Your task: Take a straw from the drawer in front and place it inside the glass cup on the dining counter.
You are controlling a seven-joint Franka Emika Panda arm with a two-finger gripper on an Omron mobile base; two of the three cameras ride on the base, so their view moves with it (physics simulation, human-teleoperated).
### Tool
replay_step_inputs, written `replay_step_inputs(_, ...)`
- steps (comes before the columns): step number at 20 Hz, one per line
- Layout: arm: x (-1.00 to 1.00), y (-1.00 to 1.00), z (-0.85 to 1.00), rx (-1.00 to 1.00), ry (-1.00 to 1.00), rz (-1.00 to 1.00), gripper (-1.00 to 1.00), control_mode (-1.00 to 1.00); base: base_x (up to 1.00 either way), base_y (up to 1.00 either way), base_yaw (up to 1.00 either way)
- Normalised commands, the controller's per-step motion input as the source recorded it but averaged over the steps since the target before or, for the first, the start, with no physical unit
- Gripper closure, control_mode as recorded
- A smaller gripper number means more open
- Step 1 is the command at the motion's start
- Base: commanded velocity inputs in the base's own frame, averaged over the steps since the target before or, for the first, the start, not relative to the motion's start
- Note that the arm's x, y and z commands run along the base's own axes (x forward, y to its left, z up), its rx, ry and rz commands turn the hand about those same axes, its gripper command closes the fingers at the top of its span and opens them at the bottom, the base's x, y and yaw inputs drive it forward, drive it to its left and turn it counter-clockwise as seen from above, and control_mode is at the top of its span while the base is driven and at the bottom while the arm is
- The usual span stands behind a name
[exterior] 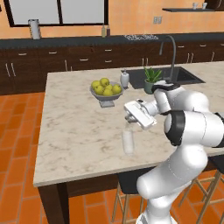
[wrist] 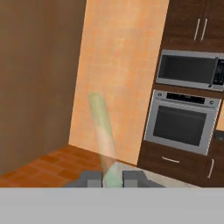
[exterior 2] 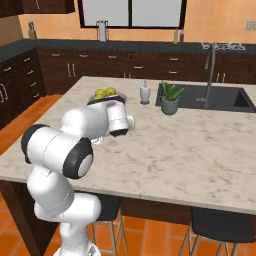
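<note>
- Above the dining counter in the left base view, the gripper hangs over the glass cup.
- Right base view: the arm hides the cup.
- Hand view: fingers closed on the straw.

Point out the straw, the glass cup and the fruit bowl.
straw [wrist: 101, 131], hand view, mid-shaft above the fingers.
glass cup [exterior: 127, 142], left base view, side wall.
fruit bowl [exterior: 105, 96], left base view, front rim.

One straw stands between the two fingers; beyond them, one glass cup, one fruit bowl, one soap bottle and one potted plant share one counter.
</note>
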Motion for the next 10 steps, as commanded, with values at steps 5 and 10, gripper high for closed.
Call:
replay_step_inputs(5, -0.79, 0.0, 0.0, 0.05, -0.06, 0.0, 1.0, -1.0, 0.0, 0.0, 0.0)
replay_step_inputs(10, -0.32, 0.0, -0.04, 0.04, 0.0, 0.0, 1.0, -1.0, 0.0, 0.0, 0.0)
